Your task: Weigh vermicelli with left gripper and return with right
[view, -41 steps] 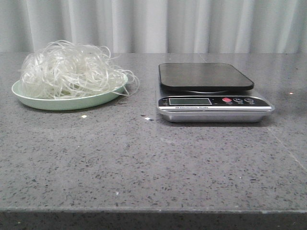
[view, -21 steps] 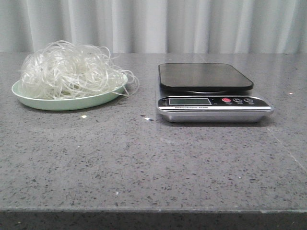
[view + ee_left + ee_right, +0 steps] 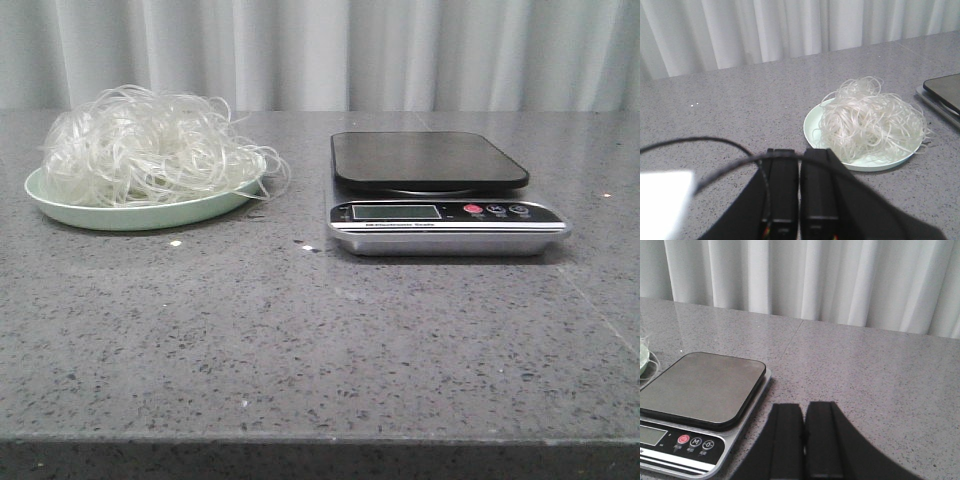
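The vermicelli is a fluffy heap of whitish glassy strands on a pale green plate at the table's back left. It also shows in the left wrist view on the plate. The scale with its dark platform stands bare at centre right, and shows in the right wrist view. My left gripper is shut and empty, short of the plate. My right gripper is shut and empty, beside the scale's right edge. Neither gripper shows in the front view.
Grey speckled stone table with a white curtain behind it. A black cable loops across the left wrist view. A bright white patch lies at that view's lower left.
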